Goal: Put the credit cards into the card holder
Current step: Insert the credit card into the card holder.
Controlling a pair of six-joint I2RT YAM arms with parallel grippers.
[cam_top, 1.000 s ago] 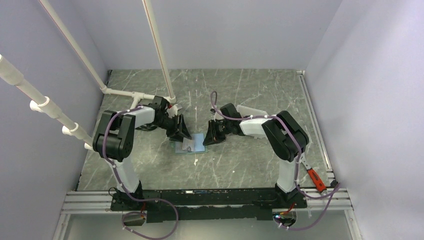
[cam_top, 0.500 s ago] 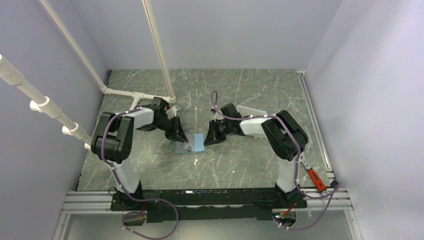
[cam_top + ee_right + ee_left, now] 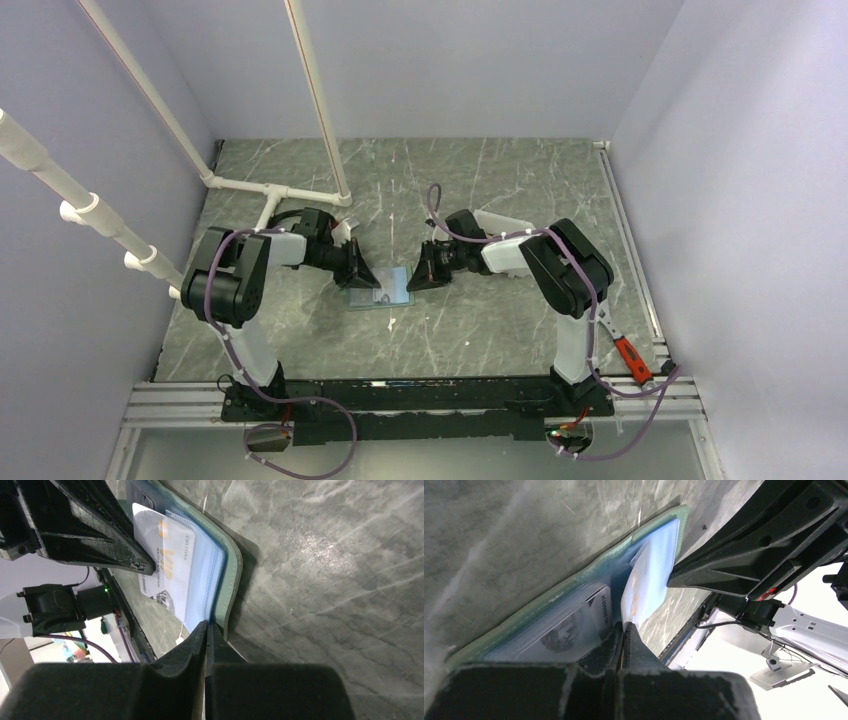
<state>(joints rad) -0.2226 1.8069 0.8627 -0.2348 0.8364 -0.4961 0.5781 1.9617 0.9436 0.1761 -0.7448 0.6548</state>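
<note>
Left gripper (image 3: 362, 277) moved in and closed, jaws pressed together at pale credit card (image 3: 644, 590), card lying on open card holder (image 3: 393, 294), mid-table (image 3: 520, 190), right gripper (image 3: 414, 280) jaws pressed together at holder's right edge

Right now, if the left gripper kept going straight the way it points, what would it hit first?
The pale card: the left gripper is shut at its near edge. Going on would likely push it deeper into the card holder; beyond stands the right gripper, depth unclear.
</note>
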